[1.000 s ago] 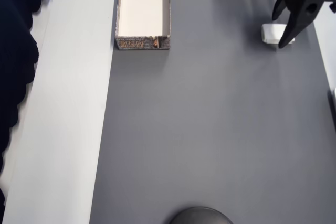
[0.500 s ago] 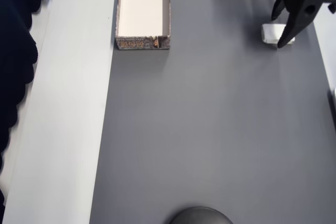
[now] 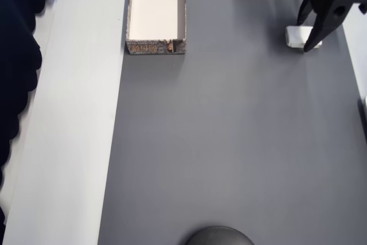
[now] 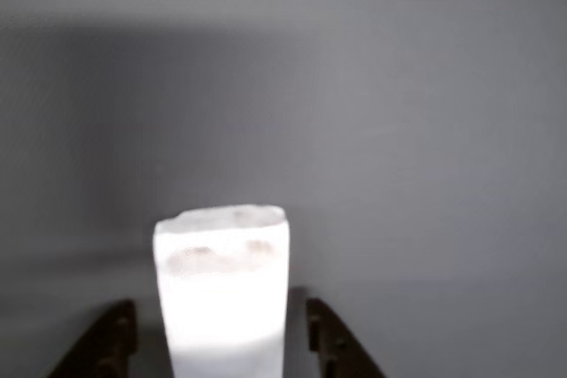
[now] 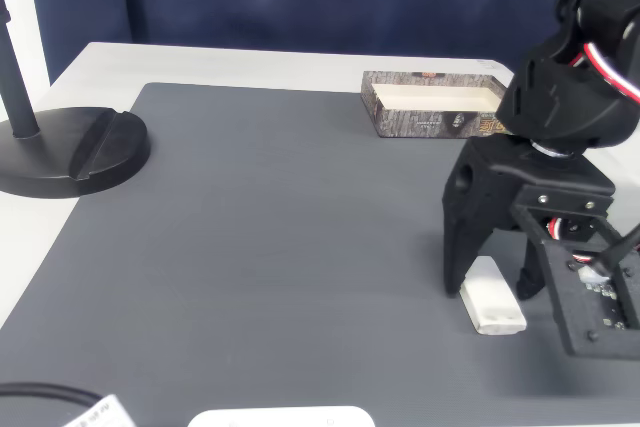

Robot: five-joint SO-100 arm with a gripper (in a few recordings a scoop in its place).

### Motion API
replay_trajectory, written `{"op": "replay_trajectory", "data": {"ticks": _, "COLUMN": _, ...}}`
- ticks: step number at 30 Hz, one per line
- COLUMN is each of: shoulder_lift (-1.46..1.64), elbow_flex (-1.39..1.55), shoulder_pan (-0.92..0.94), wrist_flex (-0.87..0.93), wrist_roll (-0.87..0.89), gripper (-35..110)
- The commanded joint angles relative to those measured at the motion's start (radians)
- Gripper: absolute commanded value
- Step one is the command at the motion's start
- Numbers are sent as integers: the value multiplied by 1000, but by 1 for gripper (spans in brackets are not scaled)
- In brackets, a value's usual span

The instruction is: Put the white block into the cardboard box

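The white block [image 3: 297, 37] lies flat on the dark grey mat at the top right of the overhead view, far right of the cardboard box [image 3: 156, 46]. My black gripper [image 3: 305, 34] stands open over the block, one finger on each side. In the wrist view the block [image 4: 221, 285] runs up from the bottom edge between the two fingertips of the gripper [image 4: 220, 343], with a gap on both sides. The fixed view shows the gripper [image 5: 492, 282] low over the block [image 5: 492, 309], and the box [image 5: 430, 125] behind it at the mat's far edge.
The box has a cream inside with nothing in it. A black round stand base [image 5: 70, 152] sits at the left in the fixed view and shows at the bottom edge from overhead [image 3: 219, 236]. A light table strip [image 3: 74, 113] borders the mat.
The gripper has shifted very slightly toward the top of the overhead view. The block and the box have stayed where they were.
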Motion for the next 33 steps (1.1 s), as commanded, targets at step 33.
{"op": "replay_trajectory", "data": {"ticks": 33, "shoulder_lift": 0, "elbow_flex": -52, "shoulder_pan": -8, "wrist_flex": 87, "wrist_roll": 41, "gripper": 22}}
